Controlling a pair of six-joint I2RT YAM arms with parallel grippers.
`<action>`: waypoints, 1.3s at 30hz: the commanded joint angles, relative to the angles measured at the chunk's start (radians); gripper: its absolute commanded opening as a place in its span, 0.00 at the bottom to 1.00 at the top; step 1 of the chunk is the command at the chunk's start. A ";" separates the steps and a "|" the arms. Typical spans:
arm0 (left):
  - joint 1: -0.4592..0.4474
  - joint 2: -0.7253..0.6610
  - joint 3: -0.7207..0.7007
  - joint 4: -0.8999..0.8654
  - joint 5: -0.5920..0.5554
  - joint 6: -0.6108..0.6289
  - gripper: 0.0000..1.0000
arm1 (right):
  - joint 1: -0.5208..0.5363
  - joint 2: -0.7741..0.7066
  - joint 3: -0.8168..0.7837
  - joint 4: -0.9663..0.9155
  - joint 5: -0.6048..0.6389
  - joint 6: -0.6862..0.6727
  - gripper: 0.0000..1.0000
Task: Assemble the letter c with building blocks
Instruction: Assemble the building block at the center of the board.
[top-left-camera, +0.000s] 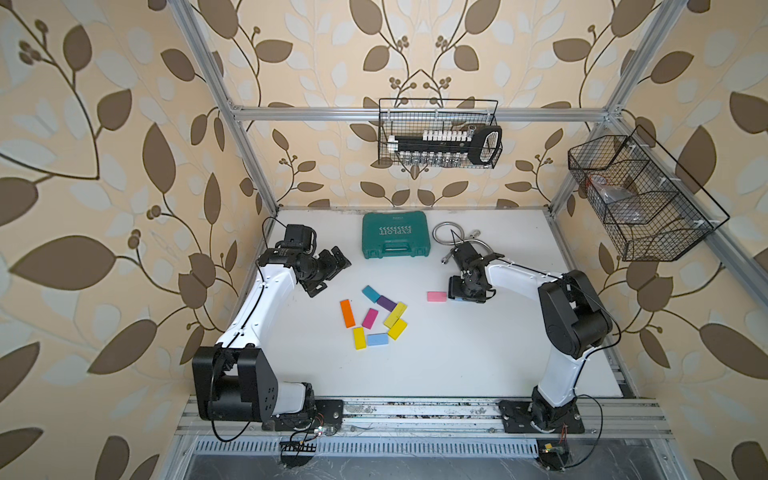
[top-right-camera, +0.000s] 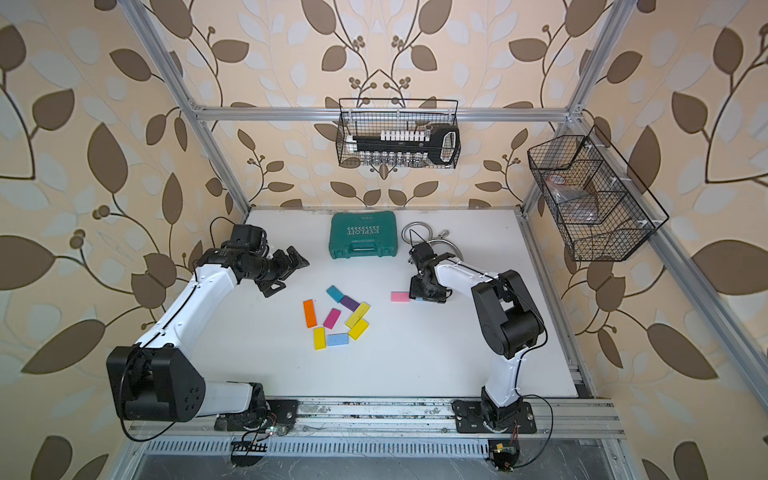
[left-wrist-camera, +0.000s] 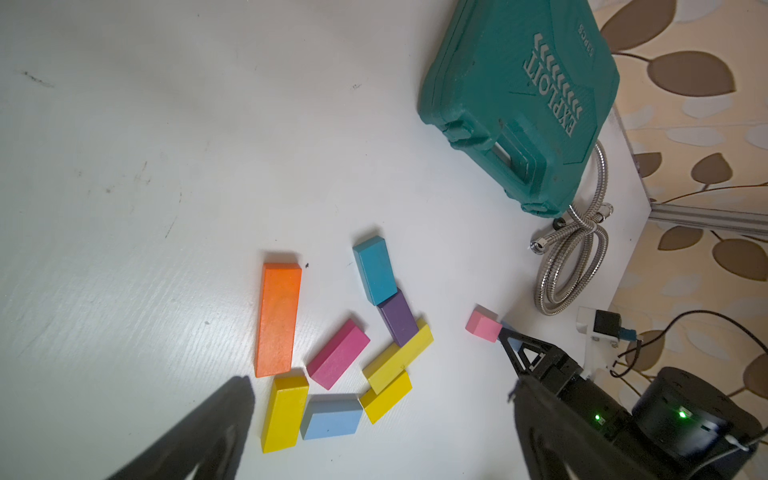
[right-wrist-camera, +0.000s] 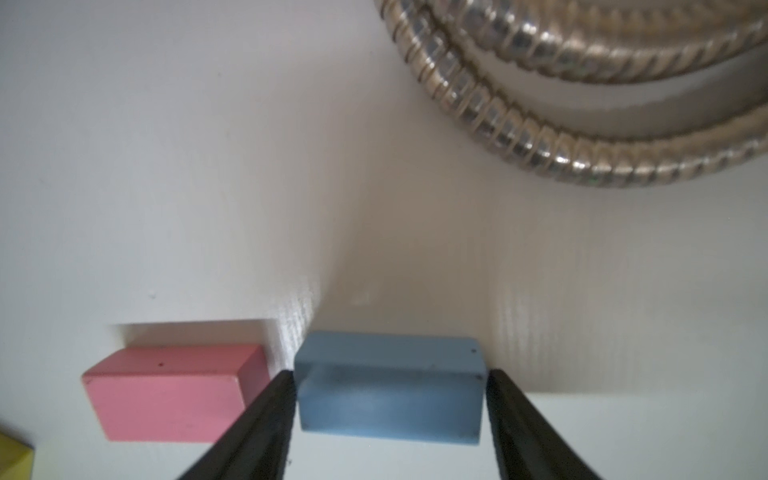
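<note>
**While right fingers bracket a blue block, eight more lie clustered mid-table**

Where the right gripper (right-wrist-camera: 389, 376) is down at the white table (top-left-camera: 457, 365), its fingers stand at either end of a light blue block (right-wrist-camera: 390, 399) that lies flat. Whether they press it or sit just clear, cannot tell. Pink block (right-wrist-camera: 174, 395) lies just beside it, end to end, with a small gap between. Metal hose (right-wrist-camera: 582, 137) is coiled beyond them.

Left gripper (top-left-camera: 330, 274) hangs above the table, fingers spread wide.

Mid-table cluster, seen in both top views:
- orange block (top-left-camera: 347, 313)
- teal block (top-left-camera: 371, 293), touching purple block (top-left-camera: 386, 303)
- magenta block (top-left-camera: 370, 318)
- three yellow blocks (top-left-camera: 395, 314)
- second light blue block (top-left-camera: 377, 339)

Green tool case (top-left-camera: 395, 234) sits closed near the far edge.
</note>
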 joint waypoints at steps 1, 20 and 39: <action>-0.005 -0.019 0.001 0.015 0.004 -0.004 0.99 | 0.003 -0.020 -0.009 -0.027 0.018 0.012 0.78; -0.006 -0.017 0.001 0.019 0.009 -0.009 0.99 | -0.057 -0.061 0.022 -0.024 -0.074 0.039 0.80; -0.007 -0.015 -0.007 0.027 0.009 -0.014 0.99 | -0.072 -0.013 0.020 0.030 -0.176 0.068 0.80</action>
